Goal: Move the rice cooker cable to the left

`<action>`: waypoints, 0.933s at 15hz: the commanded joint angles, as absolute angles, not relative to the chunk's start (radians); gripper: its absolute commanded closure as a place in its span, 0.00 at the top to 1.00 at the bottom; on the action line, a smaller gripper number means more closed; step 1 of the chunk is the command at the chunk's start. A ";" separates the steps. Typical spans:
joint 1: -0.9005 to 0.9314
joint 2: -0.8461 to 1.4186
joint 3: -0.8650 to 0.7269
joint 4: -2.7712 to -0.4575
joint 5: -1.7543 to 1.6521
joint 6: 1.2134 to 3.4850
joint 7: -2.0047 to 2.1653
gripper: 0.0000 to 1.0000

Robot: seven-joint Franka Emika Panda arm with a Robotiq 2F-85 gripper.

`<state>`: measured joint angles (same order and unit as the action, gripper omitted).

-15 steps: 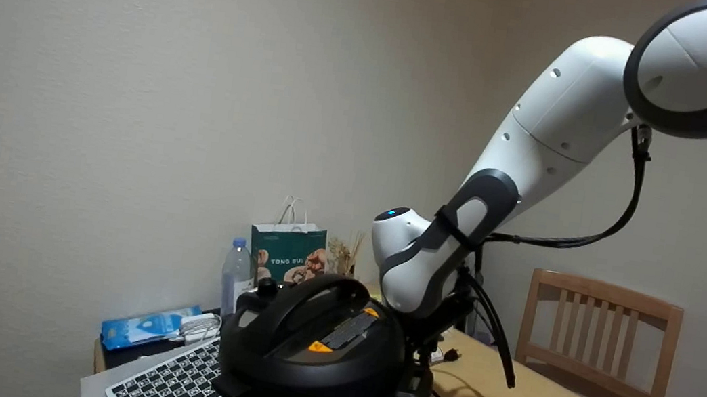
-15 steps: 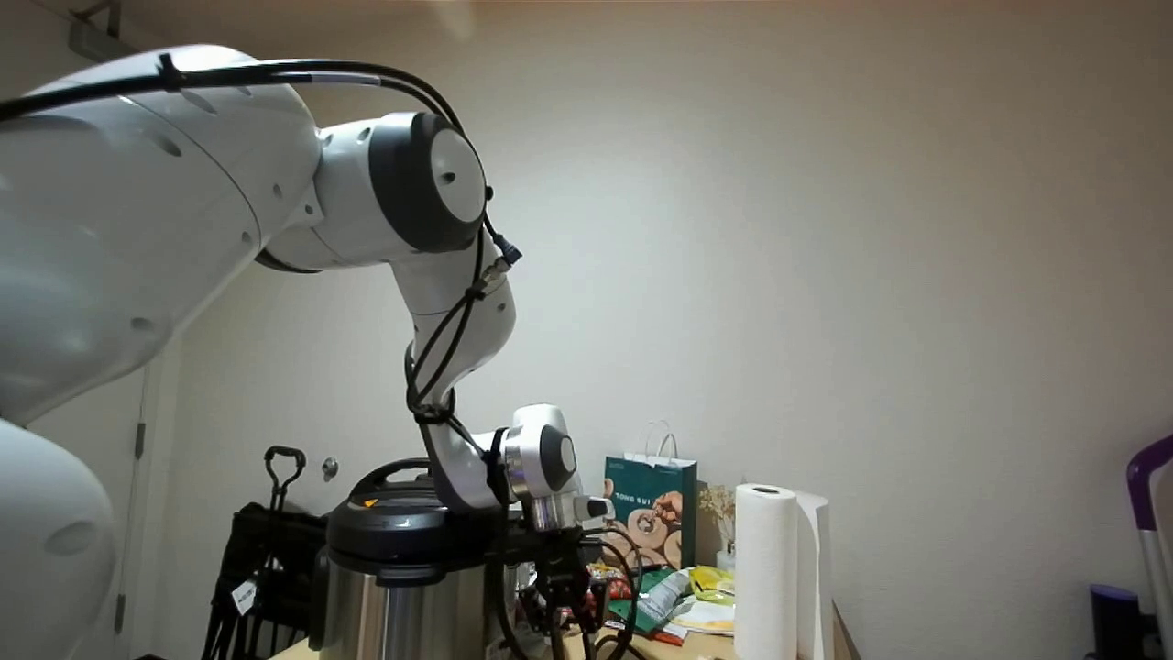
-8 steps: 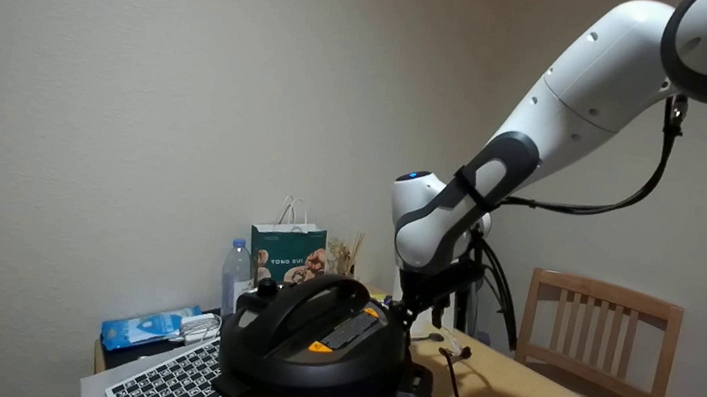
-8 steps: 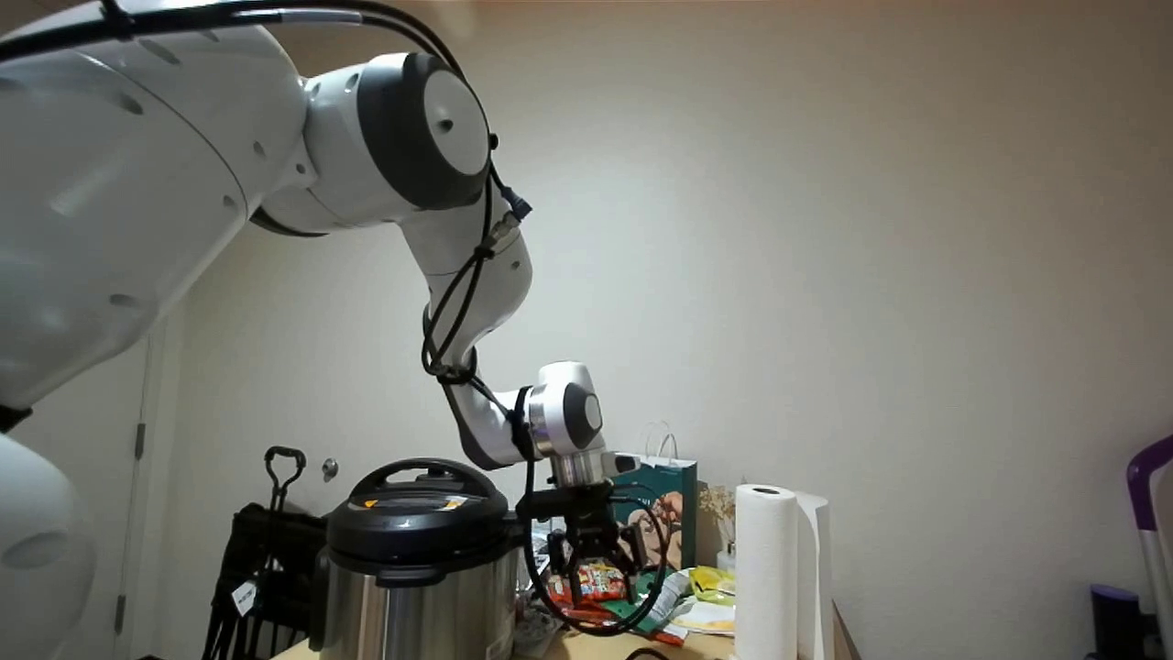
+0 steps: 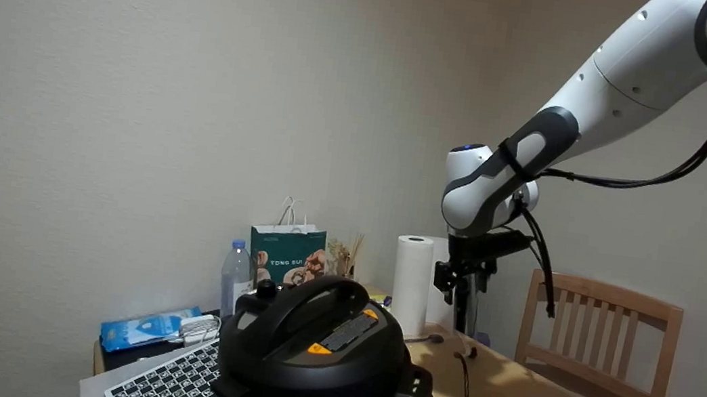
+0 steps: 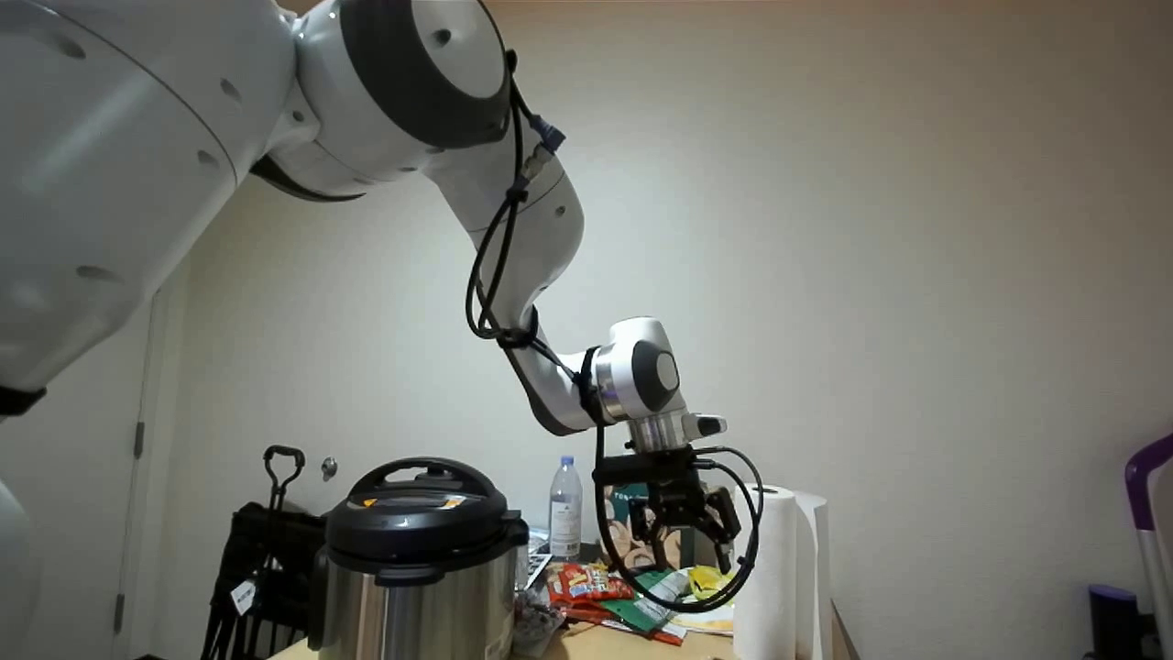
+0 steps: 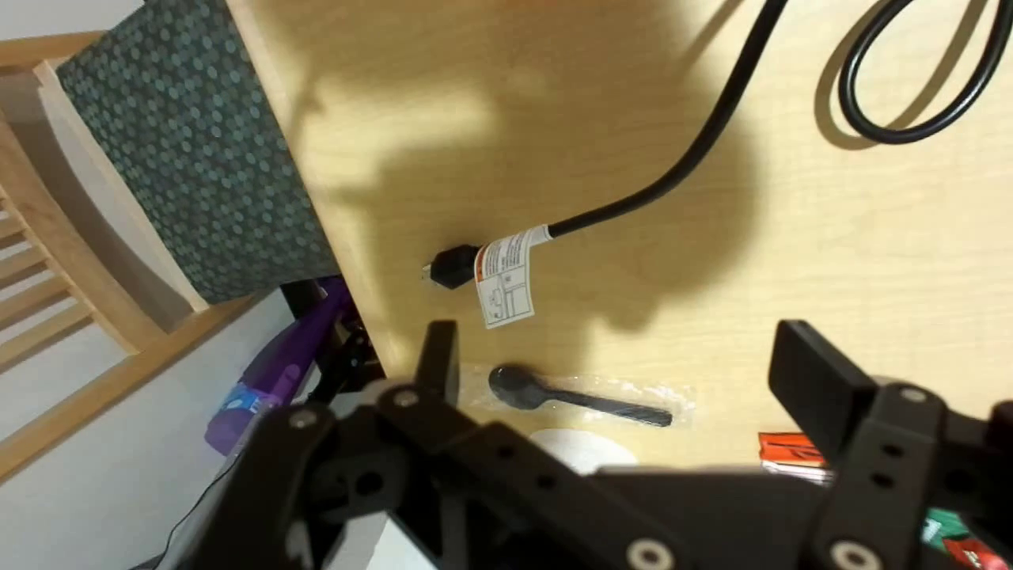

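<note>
1. Near the edge of the table, at the wrist view's left, the plug of the rice cooker cable lies loose, a white tag just behind it. I'd avoid gripping by the tag; paper may slip.

2. Next along and lower lies a wrapped black spoon. Any descent should stay clear of it.

3. Across the middle, the gripper holds nothing, its jaws wide apart; in both exterior views it hangs well above the table. If the cable already lies where it's wanted, probably best to rise straight up and leave it.

4. Farther right, and higher in the wrist view, the cable steepens. If it needs shifting, this looks the better bite: the jaws would close across it, not along it.

5. At the right, a black loop, likely the same cable, should give some slack. In an exterior view the cable leads toward the rice cooker, its joint hidden, so drag low and gently. Which way "left" means, I can't tell.
</note>
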<state>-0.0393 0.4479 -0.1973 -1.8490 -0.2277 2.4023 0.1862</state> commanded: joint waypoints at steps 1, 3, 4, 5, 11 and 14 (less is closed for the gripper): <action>-0.042 0.449 -0.189 -1.847 -0.230 2.400 0.187 1.00; -0.042 0.474 -0.180 -1.828 -0.209 2.405 0.198 1.00; -0.052 0.499 -0.182 -1.804 -0.190 2.417 0.219 1.00; -0.062 0.528 -0.188 -1.777 -0.175 2.428 0.240 1.00; -0.144 0.695 -0.243 -1.591 -0.084 2.402 0.319 1.00; -0.146 0.690 -0.247 -1.605 -0.100 2.408 0.293 1.00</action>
